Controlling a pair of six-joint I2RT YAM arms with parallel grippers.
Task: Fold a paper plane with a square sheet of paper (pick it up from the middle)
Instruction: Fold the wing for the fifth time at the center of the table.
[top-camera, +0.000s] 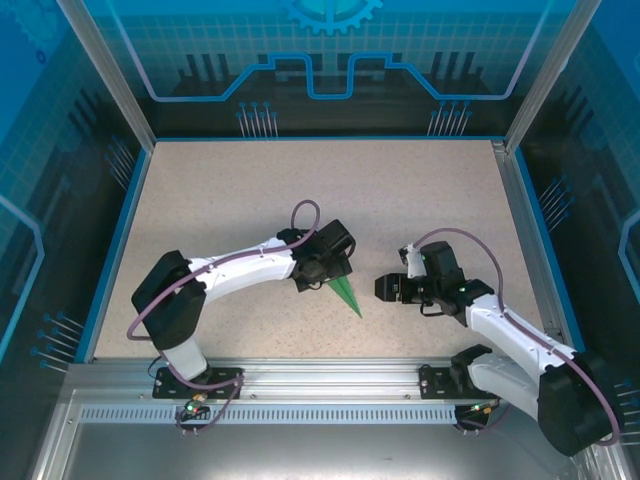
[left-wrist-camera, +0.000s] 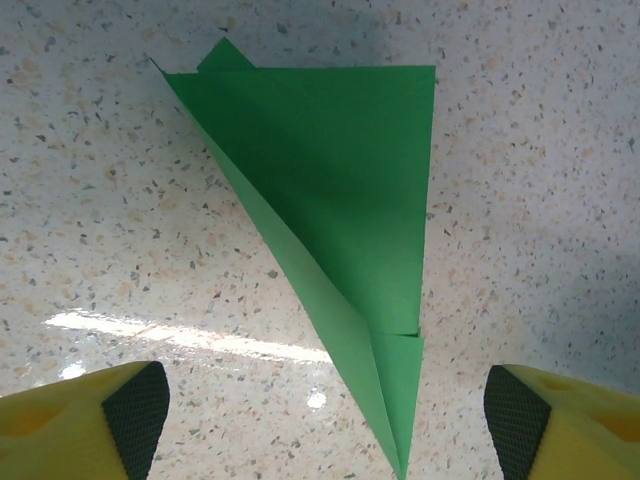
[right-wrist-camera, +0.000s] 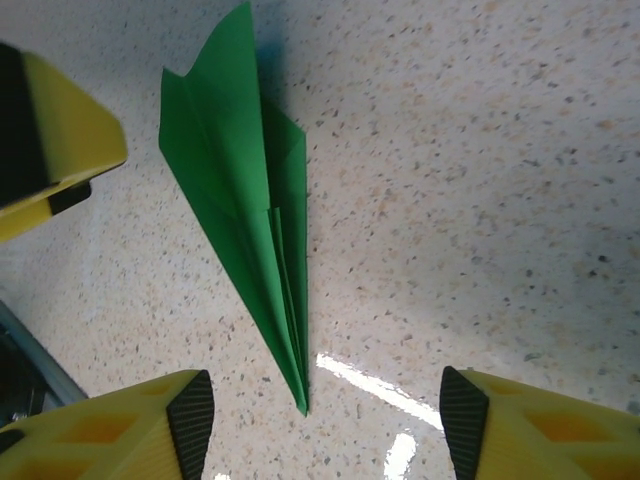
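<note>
The paper plane (top-camera: 346, 293) lies flat on the speckled surface (top-camera: 250, 190), low of centre in the top view, a slim green dart with its nose toward the lower right. The left gripper (left-wrist-camera: 325, 420) hangs just above it, jaws spread wide and holding nothing. The right gripper (right-wrist-camera: 325, 415), just beside the nose, is also open and empty. The fold looks finished, so move in and grasp the plane by its middle. There is no readable writing on the paper or on the blue back panel (top-camera: 330, 60).
</note>
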